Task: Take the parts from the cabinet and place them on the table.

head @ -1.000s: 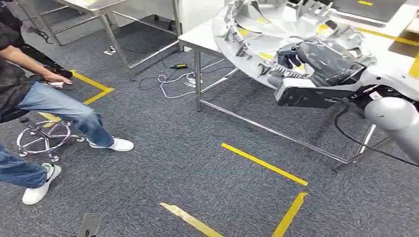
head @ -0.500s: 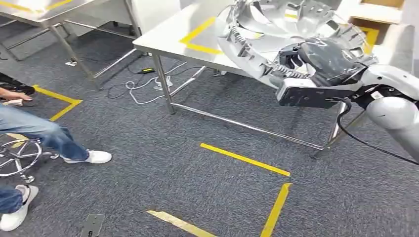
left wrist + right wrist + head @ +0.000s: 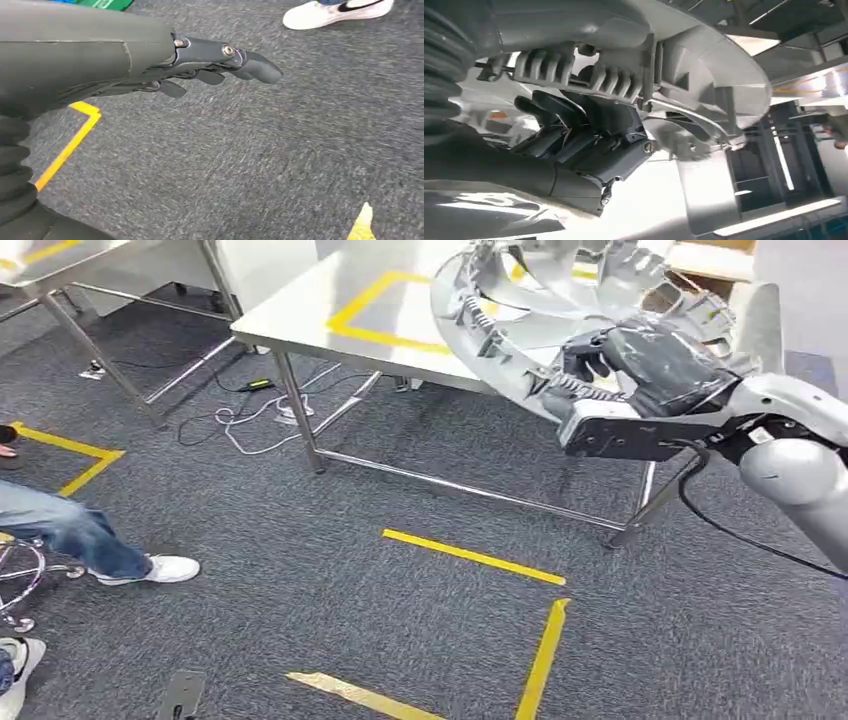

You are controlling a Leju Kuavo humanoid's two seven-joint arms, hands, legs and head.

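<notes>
A large silver-grey ring-shaped part (image 3: 520, 310) with ribbed clips along its rim hangs in the air over the near edge of a steel table (image 3: 330, 300). My right hand (image 3: 640, 365) grips its rim from below, dark fingers curled around the edge. In the right wrist view the same hand (image 3: 584, 130) holds the part (image 3: 684, 65) against its ribbed underside. My left hand (image 3: 220, 62) hangs low over the grey carpet, fingers loosely curled and close together, holding nothing.
The table carries a yellow tape square (image 3: 380, 310) and stands on thin steel legs (image 3: 295, 410). Cables (image 3: 260, 410) lie under it. Yellow tape lines (image 3: 470, 555) mark the carpet. A seated person's leg and white shoe (image 3: 160, 568) are at the left, beside a stool base (image 3: 15, 570).
The camera has turned to the right: the table, tape marks and seated person have all slid left in the picture. My right hand still holds the part the same way.
</notes>
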